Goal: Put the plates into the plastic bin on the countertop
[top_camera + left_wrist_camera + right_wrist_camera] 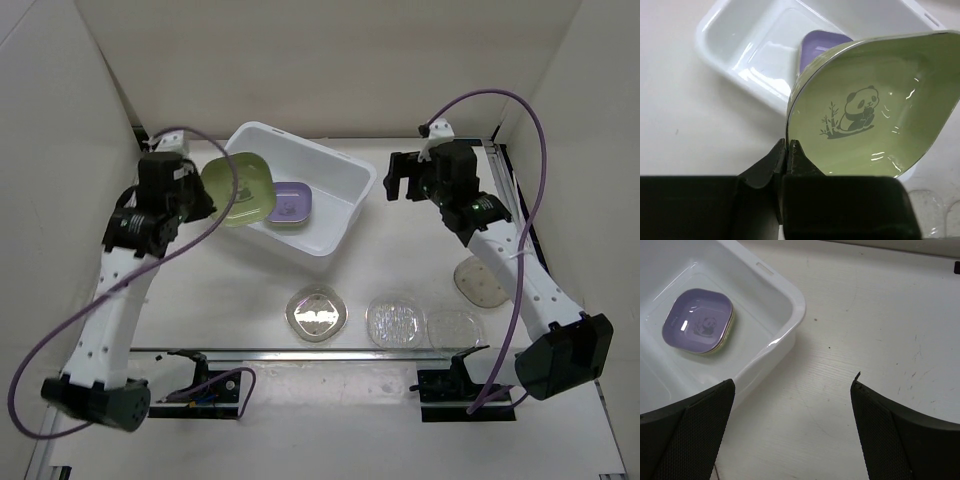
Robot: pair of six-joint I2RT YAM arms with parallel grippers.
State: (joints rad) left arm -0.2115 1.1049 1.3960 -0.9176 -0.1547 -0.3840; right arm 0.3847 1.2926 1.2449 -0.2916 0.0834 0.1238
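- A white table [400, 260] is seen filling the floor of the top view, closed in by white walls.
- A white bin [335, 215] is set at an angle in the upper middle of that view, resting on the table.
- The left arm [110, 300] is stretched up the left side of the frame, and the right arm [520, 270] up the right side.
- The left fingers [788, 156] are pressed together on the rim of a green plate [865, 115], which is held tilted above the left end of the bin; a panda drawing is seen on its inner face.
- The right fingers [400, 178] are spread wide apart with nothing between them, held above bare table just right of the bin's corner.
- A purple plate [699, 321] is lying flat inside the bin, with a yellowish edge showing along its lower side.
- Three clear plates [317, 313] [396, 322] [455, 327] are laid in a row on the table in the lower middle of the top view, well apart from the bin.
- A beige plate [480, 280] is lying on the table at the right, partly hidden by the right arm.
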